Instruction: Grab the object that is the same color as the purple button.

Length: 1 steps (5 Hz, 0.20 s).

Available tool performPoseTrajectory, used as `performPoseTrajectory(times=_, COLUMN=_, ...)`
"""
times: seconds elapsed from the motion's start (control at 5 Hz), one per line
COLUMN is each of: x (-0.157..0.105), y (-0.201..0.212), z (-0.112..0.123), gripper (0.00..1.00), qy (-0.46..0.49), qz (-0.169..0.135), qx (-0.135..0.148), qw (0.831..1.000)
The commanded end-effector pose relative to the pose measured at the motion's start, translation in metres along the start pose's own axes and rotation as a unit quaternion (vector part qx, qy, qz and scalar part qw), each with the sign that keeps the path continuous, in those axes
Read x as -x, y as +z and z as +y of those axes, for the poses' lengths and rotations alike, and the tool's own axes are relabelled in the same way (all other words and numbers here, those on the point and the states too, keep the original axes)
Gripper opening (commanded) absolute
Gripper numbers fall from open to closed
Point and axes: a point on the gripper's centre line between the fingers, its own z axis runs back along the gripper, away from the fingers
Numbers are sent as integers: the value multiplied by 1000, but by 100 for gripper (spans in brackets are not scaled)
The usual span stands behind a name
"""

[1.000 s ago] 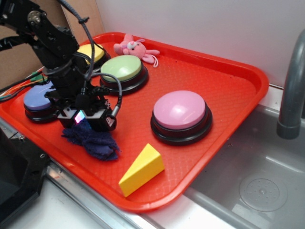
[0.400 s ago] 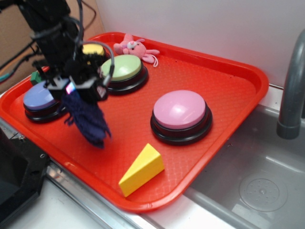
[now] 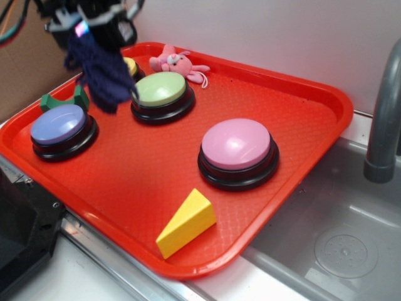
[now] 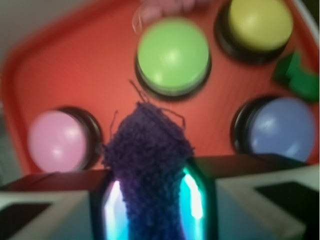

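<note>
In the exterior view the gripper [image 3: 88, 28] hung at the top left edge, partly cut off, with its jaws clamped on the cloth [image 3: 100, 72]. The cloth drooped limp from it in the air, clear of the tray [image 3: 301, 119], above the tray's back left part and in front of the yellow button [image 3: 130, 66]. The purple button [image 3: 59, 125] sat on the tray's left side, below and left of the cloth, with a green block [image 3: 62, 100] just behind it. The green button [image 3: 161, 89] stood just right of the hanging cloth, and a pink toy [image 3: 172, 61] lay at the tray's back rim. The pink button [image 3: 237, 144] sat near the middle, and the wedge [image 3: 187, 222] lay near the front rim. A sink [image 3: 338, 238] and grey faucet [image 3: 382, 113] were to the right. In the wrist view, which was blurred, the cloth [image 4: 150, 175] filled the gap between the two fingers [image 4: 112, 210], pinched there, its loose end pointing towards the green button [image 4: 173, 55]. The pink button [image 4: 57, 140] lay at left, the purple button [image 4: 282, 127] at right, the yellow button [image 4: 260, 22] at top right, and the green block [image 4: 295, 77] at the right edge.
</note>
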Motion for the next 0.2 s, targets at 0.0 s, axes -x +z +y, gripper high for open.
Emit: performPoseTrajectory(times=0.0, x=-22, y=37, z=-1, gripper=0, qy=2, qz=-14, qx=1, qw=1000)
